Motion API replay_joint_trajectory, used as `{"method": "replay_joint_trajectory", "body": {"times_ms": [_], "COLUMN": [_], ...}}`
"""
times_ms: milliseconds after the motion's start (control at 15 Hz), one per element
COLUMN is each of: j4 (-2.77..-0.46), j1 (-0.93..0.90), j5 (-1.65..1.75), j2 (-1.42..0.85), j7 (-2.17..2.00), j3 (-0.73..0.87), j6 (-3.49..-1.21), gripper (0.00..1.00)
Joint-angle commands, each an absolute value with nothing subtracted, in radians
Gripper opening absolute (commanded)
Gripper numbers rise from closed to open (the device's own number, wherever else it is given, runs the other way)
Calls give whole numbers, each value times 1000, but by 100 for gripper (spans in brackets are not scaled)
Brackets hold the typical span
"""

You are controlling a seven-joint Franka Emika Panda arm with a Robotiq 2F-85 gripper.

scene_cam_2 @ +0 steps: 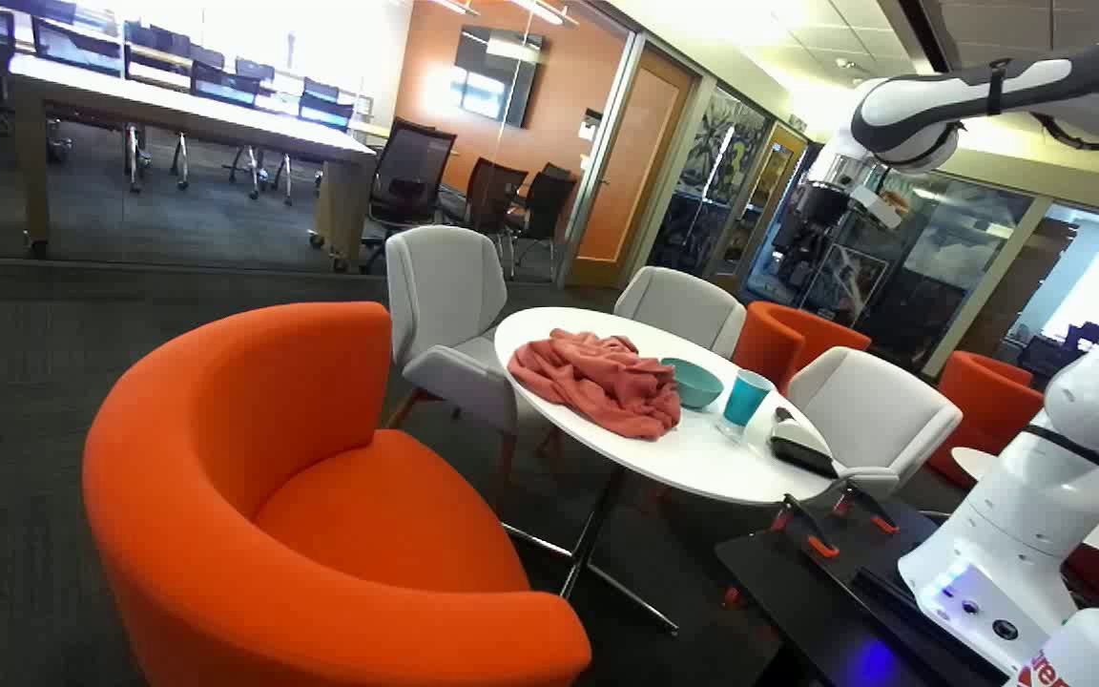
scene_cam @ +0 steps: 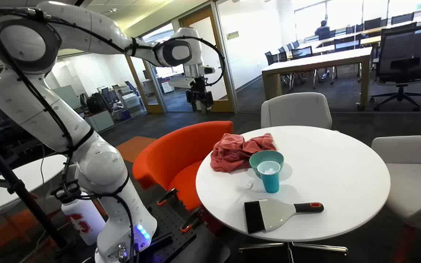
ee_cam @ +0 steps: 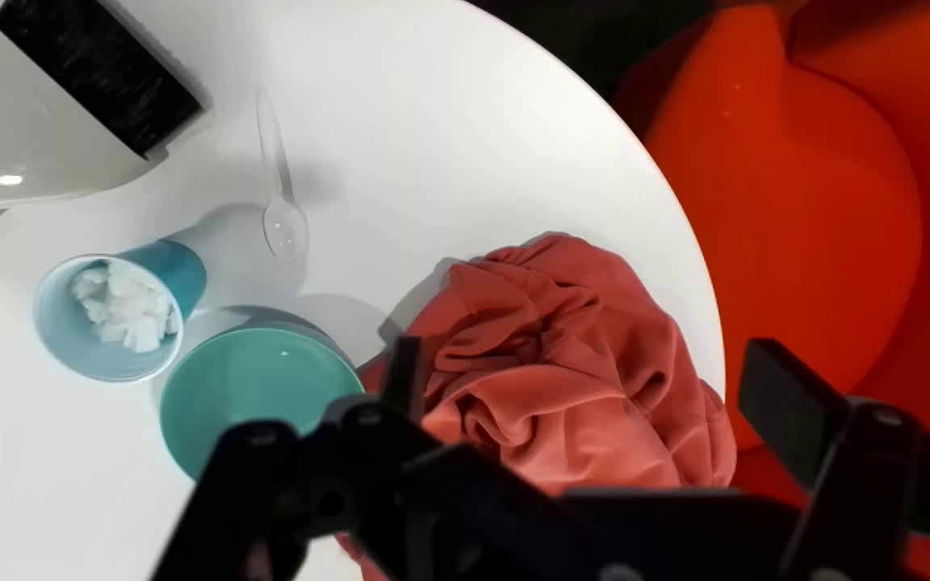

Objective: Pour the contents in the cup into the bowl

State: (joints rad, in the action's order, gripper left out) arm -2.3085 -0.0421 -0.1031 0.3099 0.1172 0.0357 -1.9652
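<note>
The blue cup (scene_cam: 271, 183) stands upright on the white round table (scene_cam: 336, 175). It also shows in an exterior view (scene_cam_2: 747, 399) and in the wrist view (ee_cam: 181, 270), where white pieces (ee_cam: 127, 308) lie inside it. The teal bowl (scene_cam: 260, 157) sits beside the cup; it shows too in an exterior view (scene_cam_2: 695, 384) and in the wrist view (ee_cam: 251, 375), its lower right part hidden by my gripper. The visible part of its inside holds nothing. My gripper (scene_cam: 201, 103) is open and empty, high above the table, its fingers (ee_cam: 594, 394) wide apart over the cloth side.
A crumpled red cloth (ee_cam: 554, 363) lies against the bowl. A clear spoon (ee_cam: 279, 190) lies near the cup. A white scraper-like brush with a black end (scene_cam: 278, 214) lies at the table's near side. Orange (scene_cam: 185, 157) and grey chairs (scene_cam: 296, 111) stand around the table.
</note>
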Motion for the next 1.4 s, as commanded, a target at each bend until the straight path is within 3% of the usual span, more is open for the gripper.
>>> {"method": "replay_joint_trajectory", "body": {"times_ms": [0,667,1333], "j4": [-2307,-2304,-2305], "j1": [-35,17,125], "j5": [-105,38,176], "j2": [309,287,188], "j7": [119,146,333], "j3": [29,57,195], "j6": [-1963,-1997,-2113], "gripper": [100,100,100]}}
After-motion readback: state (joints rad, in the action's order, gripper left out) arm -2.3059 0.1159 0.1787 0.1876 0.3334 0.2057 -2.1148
